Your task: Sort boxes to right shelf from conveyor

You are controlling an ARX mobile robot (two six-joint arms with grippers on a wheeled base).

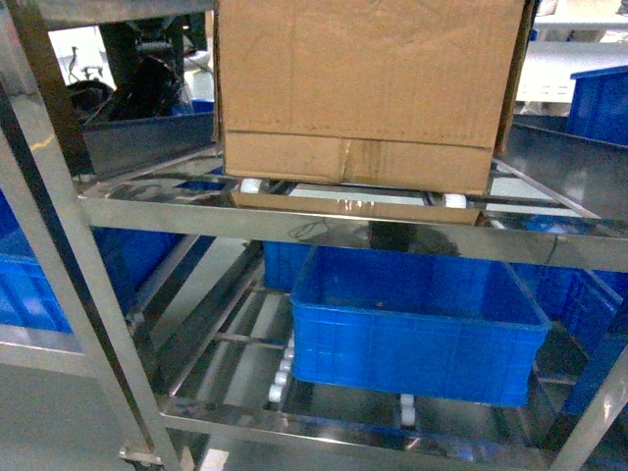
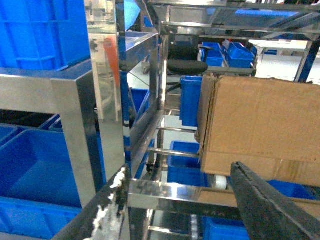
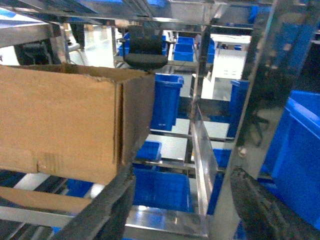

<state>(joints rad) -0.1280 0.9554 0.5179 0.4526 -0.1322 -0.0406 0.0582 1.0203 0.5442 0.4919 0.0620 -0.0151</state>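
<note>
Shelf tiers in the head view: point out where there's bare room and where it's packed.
On the upper tier of the steel rack, the cardboard carton fills the middle; bare rails remain to its left and a narrower strip to its right. On the lower tier, the blue crate takes the centre-right, leaving open rollers on its left. Blue crates crowd both outer sides.

I see the cardboard box (image 1: 368,88) sitting on the white rollers (image 1: 252,184) of the steel shelf (image 1: 196,211), a blue crate (image 1: 417,329) on the tier below.
</note>
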